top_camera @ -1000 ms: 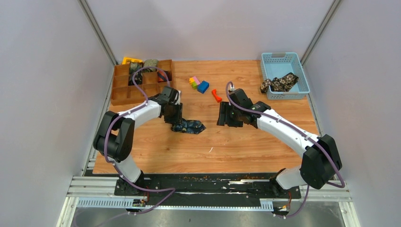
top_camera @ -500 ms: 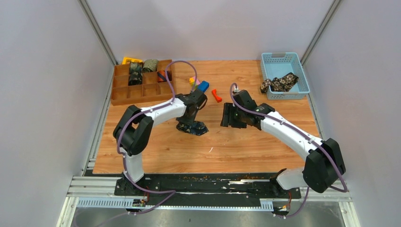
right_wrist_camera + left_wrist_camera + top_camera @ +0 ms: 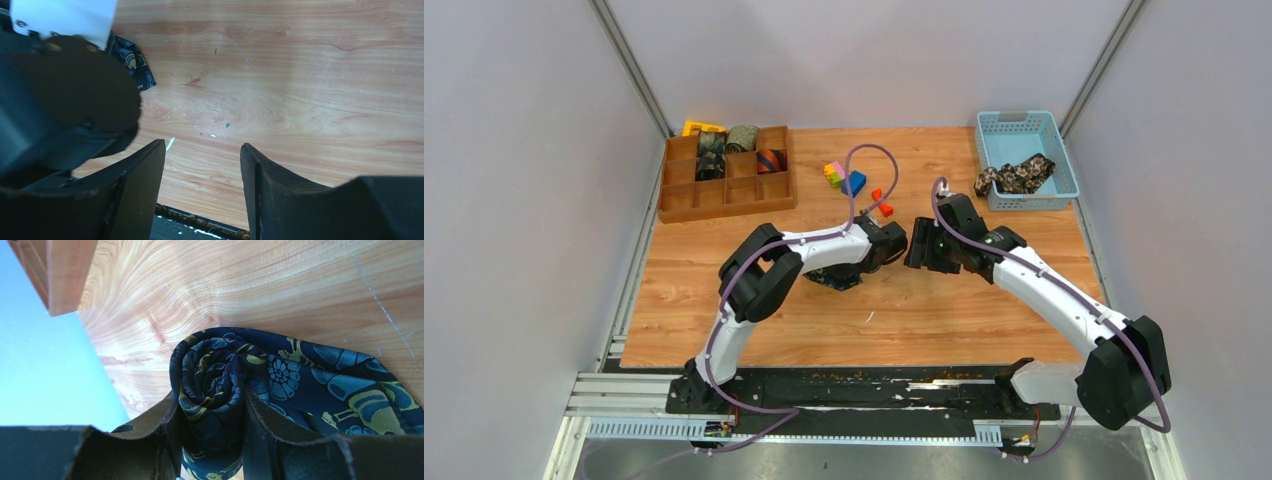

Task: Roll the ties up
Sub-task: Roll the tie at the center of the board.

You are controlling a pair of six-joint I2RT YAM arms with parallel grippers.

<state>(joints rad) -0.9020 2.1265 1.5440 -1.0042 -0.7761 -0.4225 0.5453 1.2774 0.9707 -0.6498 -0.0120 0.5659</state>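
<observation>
The navy necktie with gold and teal paisley (image 3: 220,375) lies near the middle of the wooden table (image 3: 984,310), a little left of centre. Most of it is wound into a tight coil. My left gripper (image 3: 212,405) is clenched on that coil from both sides, and a loose tail of the same fabric spreads flat on the wood beside it. From above, the tie shows only as a dark patch under my left forearm.

Just to its right, my right gripper (image 3: 202,165) hangs released over bare wood with nothing between its fingers. It is close to the left wrist but clear of the fabric.

Farther out, several small rolled ties (image 3: 742,136) sit in the far compartments of the brown divided wooden tray (image 3: 686,195) at the far left. A black-and-tan floral tie (image 3: 1014,175) lies bundled in the pale blue plastic basket (image 3: 1061,160) at the far right. The small coloured plastic blocks (image 3: 844,178) lie between tray and basket.

I judge I'm partway through rolling this tie: the coil is made and the tail is not yet taken in. The next move calls for winding that tail around the coil after slackening the grip. The right gripper looks well placed to pin or feed the fabric.
</observation>
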